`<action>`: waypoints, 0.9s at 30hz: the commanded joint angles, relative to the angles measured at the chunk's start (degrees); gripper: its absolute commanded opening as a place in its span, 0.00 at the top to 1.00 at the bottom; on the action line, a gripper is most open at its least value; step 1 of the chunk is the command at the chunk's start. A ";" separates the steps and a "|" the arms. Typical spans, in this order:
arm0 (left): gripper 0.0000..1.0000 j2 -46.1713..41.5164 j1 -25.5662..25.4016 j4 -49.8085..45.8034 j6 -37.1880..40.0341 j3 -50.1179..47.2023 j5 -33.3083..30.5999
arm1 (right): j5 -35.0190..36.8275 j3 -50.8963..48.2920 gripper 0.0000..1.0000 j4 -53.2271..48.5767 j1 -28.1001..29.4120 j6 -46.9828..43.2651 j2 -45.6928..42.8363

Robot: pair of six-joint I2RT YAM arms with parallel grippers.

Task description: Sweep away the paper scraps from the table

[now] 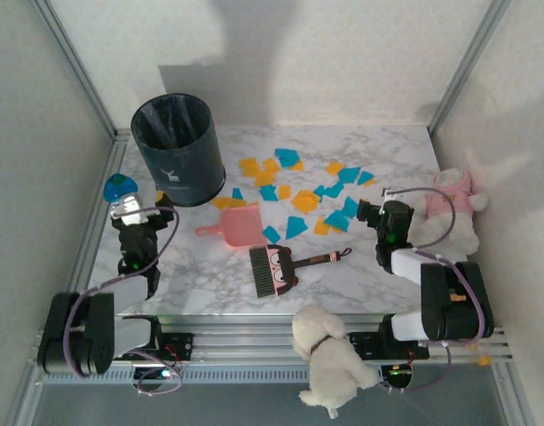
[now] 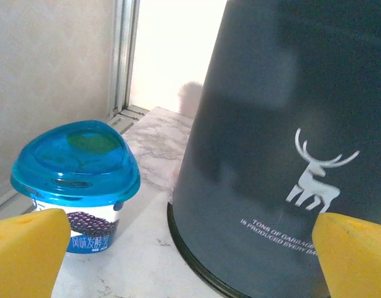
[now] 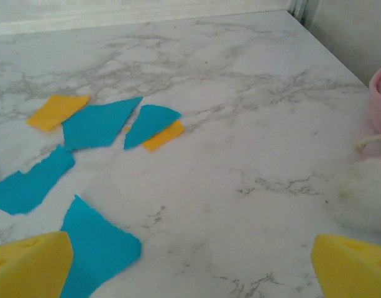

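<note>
The paper scraps (image 1: 304,201) — orange-yellow and teal — lie scattered flat over the middle and back right of the table (image 1: 209,288). The pink dustpan (image 1: 238,227) sits at their near-left edge, and the brush (image 1: 276,269) lies flat just beside it, closer to the arm bases. A dark bin (image 1: 177,146) stands upright at the back left. Your left gripper (image 1: 132,211) hangs near the bin and a blue-lidded cup (image 2: 75,180), jaws wide apart, holding nothing. Your right gripper (image 1: 378,206) sits low at the scraps' right edge — jaws likewise spread and empty — with a white-and-pink plush (image 1: 453,209) just to its right.
</note>
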 commanded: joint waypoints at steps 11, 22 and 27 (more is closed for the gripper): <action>0.01 -16.11 -8.03 -49.43 -9.13 15.45 7.83 | -8.93 9.63 0.01 -39.03 0.44 10.55 -15.73; 0.01 1.40 -26.15 -67.77 -3.67 32.77 8.84 | -18.55 10.01 0.01 -49.03 0.54 15.05 -20.34; 0.12 12.56 -33.46 -75.94 6.13 41.02 12.42 | -17.92 9.34 0.01 -50.49 0.54 14.47 -22.16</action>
